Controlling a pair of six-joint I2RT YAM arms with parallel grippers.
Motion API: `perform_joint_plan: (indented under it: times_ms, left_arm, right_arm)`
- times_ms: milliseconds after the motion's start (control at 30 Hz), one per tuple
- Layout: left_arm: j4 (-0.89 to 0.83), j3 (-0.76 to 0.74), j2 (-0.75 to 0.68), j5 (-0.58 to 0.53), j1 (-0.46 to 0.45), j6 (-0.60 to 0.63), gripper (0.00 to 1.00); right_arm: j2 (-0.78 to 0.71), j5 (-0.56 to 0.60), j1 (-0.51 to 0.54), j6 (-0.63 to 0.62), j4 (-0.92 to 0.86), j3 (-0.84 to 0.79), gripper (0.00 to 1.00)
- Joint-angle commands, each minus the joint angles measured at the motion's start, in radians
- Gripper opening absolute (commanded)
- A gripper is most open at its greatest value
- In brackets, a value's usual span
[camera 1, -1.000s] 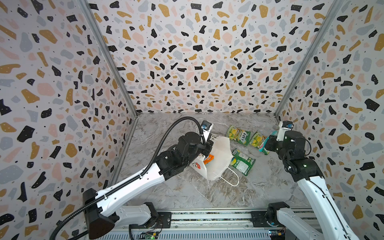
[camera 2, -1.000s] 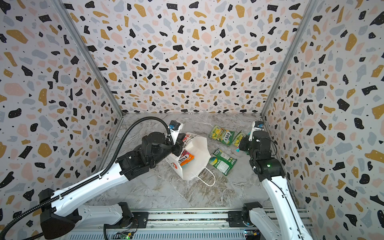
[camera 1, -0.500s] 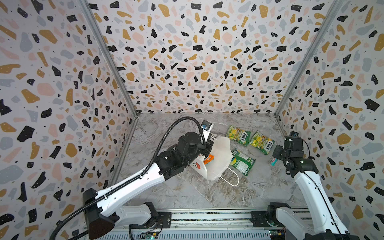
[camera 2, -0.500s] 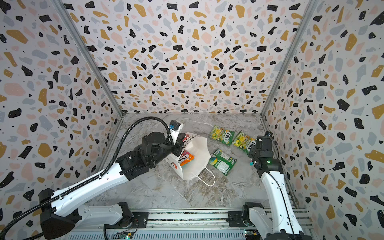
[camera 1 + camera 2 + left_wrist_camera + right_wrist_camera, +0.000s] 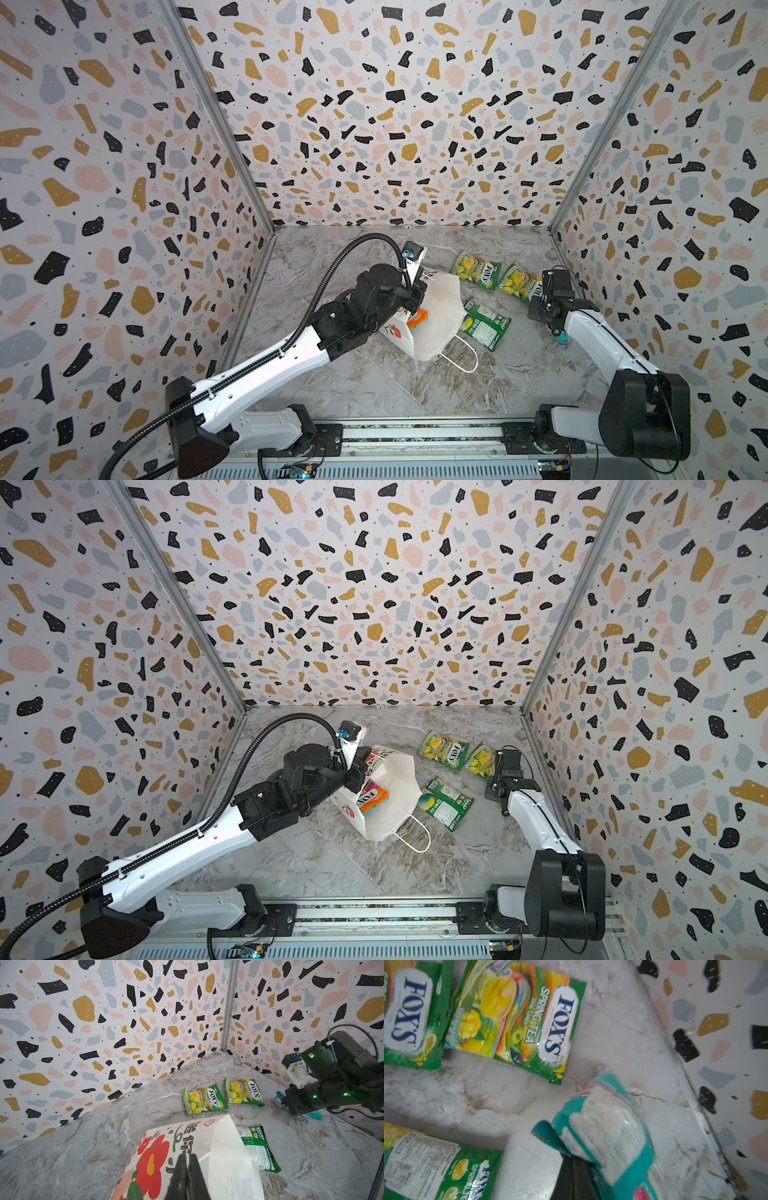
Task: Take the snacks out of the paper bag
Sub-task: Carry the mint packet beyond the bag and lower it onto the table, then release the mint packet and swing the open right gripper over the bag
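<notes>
The left gripper [image 5: 188, 1157] has its jaws pressed together on the top edge of the paper bag [image 5: 207, 1140], pinching the paper just beside the red flower print [image 5: 152, 1159]. In both top views this gripper [image 5: 417, 293] [image 5: 360, 773] sits at the bag's far-left corner. The paper bag [image 5: 442, 316] [image 5: 397, 800] spreads away from it toward 4 o'clock, tilted over with its open mouth turned to the camera. One cord handle [image 5: 465, 359] lies on the marble table [image 5: 374, 395] at 5 o'clock. At 6 o'clock of the gripper, inside the mouth, sits the orange pouch [image 5: 417, 318] [image 5: 374, 798].

The right gripper [image 5: 574, 1164] is clamped on one end of the teal-pink pouch [image 5: 608, 1136]. The pouch is blurred, and whether it touches the table cannot be told. In a top view only a bit of the teal-pink pouch [image 5: 563, 341] shows under the right arm [image 5: 594, 332], near the right wall [image 5: 665, 291].

From there the darker green pouch [image 5: 484, 324] lies flat at 9 o'clock, just beside the bag. The two green-yellow pouches [image 5: 519, 282] lie at 11 o'clock, side by side on the table, the farther one [image 5: 478, 270] nearer the bag's far edge.
</notes>
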Motion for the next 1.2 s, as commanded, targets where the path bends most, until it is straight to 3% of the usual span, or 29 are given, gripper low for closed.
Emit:
perform_joint_plan:
  times_ms: [0, 200, 333, 467, 600, 767, 867, 1000, 1167]
  left_arm:
    - [0.055, -0.012, -0.018, -0.015, 0.007, 0.002, 0.00]
    - [0.054, -0.010, -0.018, -0.020, 0.006, 0.004, 0.00]
    - [0.053, -0.010, -0.021, -0.020, 0.006, 0.006, 0.00]
    - [0.053, -0.010, -0.021, -0.021, 0.006, 0.006, 0.00]
    - [0.054, -0.013, -0.020, -0.019, 0.007, 0.006, 0.00]
    - [0.054, -0.012, -0.018, -0.013, 0.007, 0.006, 0.00]
    - [0.054, -0.013, -0.018, -0.013, 0.006, 0.007, 0.00]
    - [0.058, -0.016, -0.021, -0.010, 0.006, 0.009, 0.00]
    - [0.061, -0.017, -0.021, -0.010, 0.007, 0.010, 0.00]
  right_arm:
    - [0.034, -0.084, 0.012, 0.022, 0.039, -0.014, 0.00]
    - [0.054, -0.186, 0.030, 0.045, 0.092, -0.024, 0.02]
    - [0.037, -0.228, 0.031, 0.053, 0.103, -0.022, 0.36]
    - [-0.043, -0.242, 0.030, 0.062, 0.125, -0.033, 0.49]
    - [-0.162, -0.374, 0.030, 0.041, 0.193, -0.059, 0.50]
    - [-0.333, -0.765, 0.057, 0.080, 0.389, -0.132, 0.51]
    - [-0.398, -0.882, 0.142, 0.129, 0.505, -0.164, 0.53]
    - [-0.431, -0.914, 0.312, 0.118, 0.584, -0.172, 0.53]
    - [-0.369, -0.879, 0.500, 0.022, 0.500, -0.116, 0.53]
